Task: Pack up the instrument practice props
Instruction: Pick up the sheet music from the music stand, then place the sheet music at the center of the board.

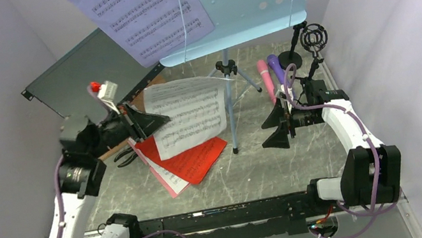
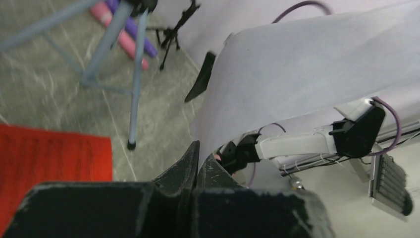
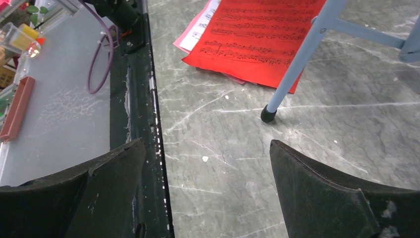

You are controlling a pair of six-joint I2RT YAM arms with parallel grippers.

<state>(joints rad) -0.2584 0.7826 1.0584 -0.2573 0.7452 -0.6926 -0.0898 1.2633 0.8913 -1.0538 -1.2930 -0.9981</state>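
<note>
A large dark flat metal box [image 1: 81, 73] is seen at the back left of the grey marbled table [image 1: 281, 165]; its inside cannot be made out. A thin white sheet-music page [image 1: 190, 117], printed with staves and bowed in the air, is pinched at its left edge by the left gripper [image 1: 149, 120], whose black wedge-shaped jaws are pressed together on the paper. Below it a red page [image 1: 202, 158] lies flat over a pink page [image 3: 182, 40], beside black pliers [image 1: 127, 156]. The light-blue perforated music rack [image 1: 253, 2] is carried on slim tripod legs [image 1: 231, 112], with a pale sheet [image 1: 139, 14] propped on it. The right gripper [image 1: 276, 126] is held low over the table near one tripod foot, its jaws spread wide with only table surface seen between them. Behind it a pink microphone [image 1: 265, 77] and a purple microphone [image 1: 276, 66] lie side by side, next to two black mic supports [image 1: 313, 37]
</note>
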